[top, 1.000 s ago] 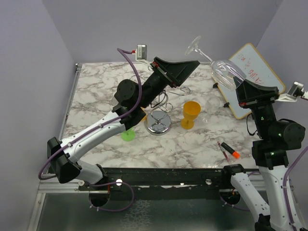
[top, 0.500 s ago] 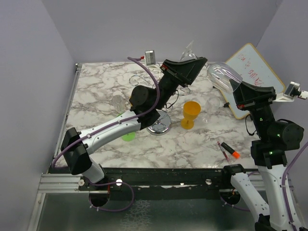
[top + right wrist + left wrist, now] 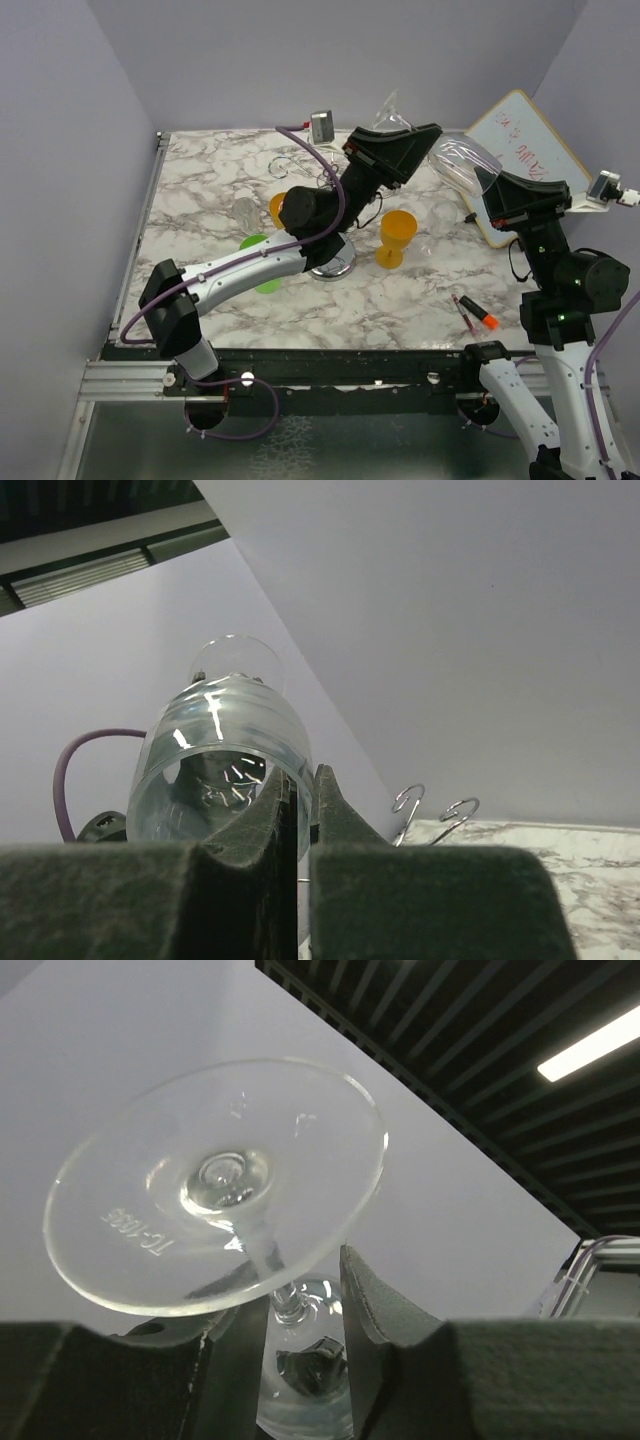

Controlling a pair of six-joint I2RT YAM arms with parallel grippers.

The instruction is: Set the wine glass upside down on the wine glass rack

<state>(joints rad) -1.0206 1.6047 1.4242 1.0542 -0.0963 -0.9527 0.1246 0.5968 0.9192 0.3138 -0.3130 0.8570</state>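
The clear wine glass [image 3: 458, 158] is held in the air over the back right of the table, its foot [image 3: 390, 108] pointing back-left. My right gripper [image 3: 487, 175] is shut on the bowl's rim, one finger inside and one outside [image 3: 297, 810]. My left gripper [image 3: 430, 133] is raised to the glass with open jaws either side of the stem [image 3: 268, 1265], near the bowl. The wine glass rack stands below; its round shiny base [image 3: 338, 263] and some hooks [image 3: 290, 165] show past the left arm. Two hooks show in the right wrist view [image 3: 435, 815].
A yellow goblet [image 3: 397, 237] stands right of the rack base. A green piece [image 3: 260, 262] and an orange piece [image 3: 278, 208] lie by the left arm. A whiteboard [image 3: 525, 150] leans at the back right. A red-orange marker [image 3: 475, 313] lies front right.
My left arm has swung right and upward, bringing its open jaws around the glass stem. My right gripper has kept hold of the bowl, and the glass has shifted slightly left and lower.
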